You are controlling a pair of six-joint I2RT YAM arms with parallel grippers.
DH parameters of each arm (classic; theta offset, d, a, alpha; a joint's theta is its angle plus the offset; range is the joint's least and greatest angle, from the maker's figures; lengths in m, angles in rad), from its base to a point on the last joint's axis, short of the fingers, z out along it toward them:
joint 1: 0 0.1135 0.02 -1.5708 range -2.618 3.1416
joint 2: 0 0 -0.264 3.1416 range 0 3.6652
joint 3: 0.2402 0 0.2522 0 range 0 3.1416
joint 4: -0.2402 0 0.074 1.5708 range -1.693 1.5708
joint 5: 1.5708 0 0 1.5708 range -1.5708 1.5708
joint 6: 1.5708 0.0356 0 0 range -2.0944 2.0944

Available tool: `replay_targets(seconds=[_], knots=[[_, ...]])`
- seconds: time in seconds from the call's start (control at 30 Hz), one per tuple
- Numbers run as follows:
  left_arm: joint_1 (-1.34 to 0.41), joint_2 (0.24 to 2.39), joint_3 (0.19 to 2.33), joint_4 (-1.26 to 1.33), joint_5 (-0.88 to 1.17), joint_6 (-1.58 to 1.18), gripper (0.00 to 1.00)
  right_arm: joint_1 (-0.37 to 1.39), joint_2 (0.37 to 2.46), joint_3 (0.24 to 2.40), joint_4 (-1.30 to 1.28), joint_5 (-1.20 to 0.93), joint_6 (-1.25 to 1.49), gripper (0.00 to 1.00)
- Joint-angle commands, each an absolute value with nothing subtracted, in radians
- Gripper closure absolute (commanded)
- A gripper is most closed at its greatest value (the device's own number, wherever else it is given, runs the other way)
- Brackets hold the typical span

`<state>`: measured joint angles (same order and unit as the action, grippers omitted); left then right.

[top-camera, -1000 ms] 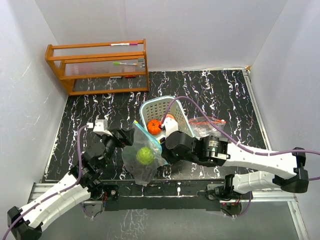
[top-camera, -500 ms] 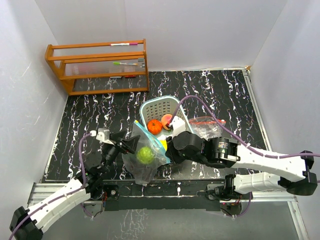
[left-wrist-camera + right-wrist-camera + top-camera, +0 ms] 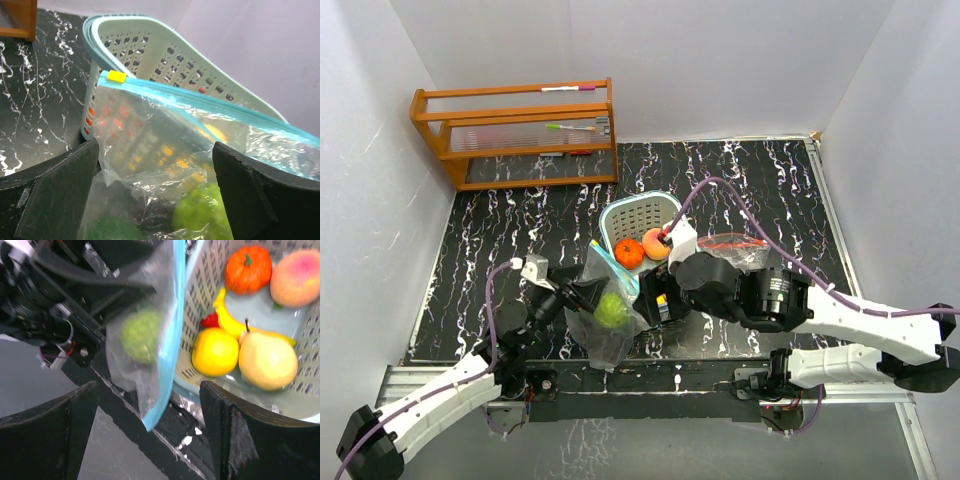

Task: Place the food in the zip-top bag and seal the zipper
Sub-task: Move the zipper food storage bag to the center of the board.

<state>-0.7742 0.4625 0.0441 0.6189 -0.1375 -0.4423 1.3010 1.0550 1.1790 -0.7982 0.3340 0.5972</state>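
Top external view is showing the zip-top bag (image 3: pixel 608 345) sitting upright near the front of the bench (image 3: pixel 510 230), just beside the teal basket (image 3: pixel 642 208), with one green fruit (image 3: pixel 611 310) lying inside it. The left gripper (image 3: pixel 155 147) is facing the bag with its fingers spread wide and the bag bulging between them; whether they are touching it I cannot tell. The right gripper (image 3: pixel 149 387) is hovering, also spread, over the bag's blue zipper edge (image 3: pixel 170 330) and pinching nothing. An orange pumpkin (image 3: pixel 248 268), a peach (image 3: pixel 297 277), a banana (image 3: pixel 229 320), a yellow-orange fruit (image 3: pixel 215 351) and a pear (image 3: pixel 267 360) are sitting in the basket.
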Motion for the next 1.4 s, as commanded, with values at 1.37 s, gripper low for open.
replay_targets(seconds=[1.37], knots=[[-0.769,0.183,0.389,-0.087,-0.149,-0.528,0.18,0.781,1.523,1.163,-0.215,-0.505,0.336,0.20]])
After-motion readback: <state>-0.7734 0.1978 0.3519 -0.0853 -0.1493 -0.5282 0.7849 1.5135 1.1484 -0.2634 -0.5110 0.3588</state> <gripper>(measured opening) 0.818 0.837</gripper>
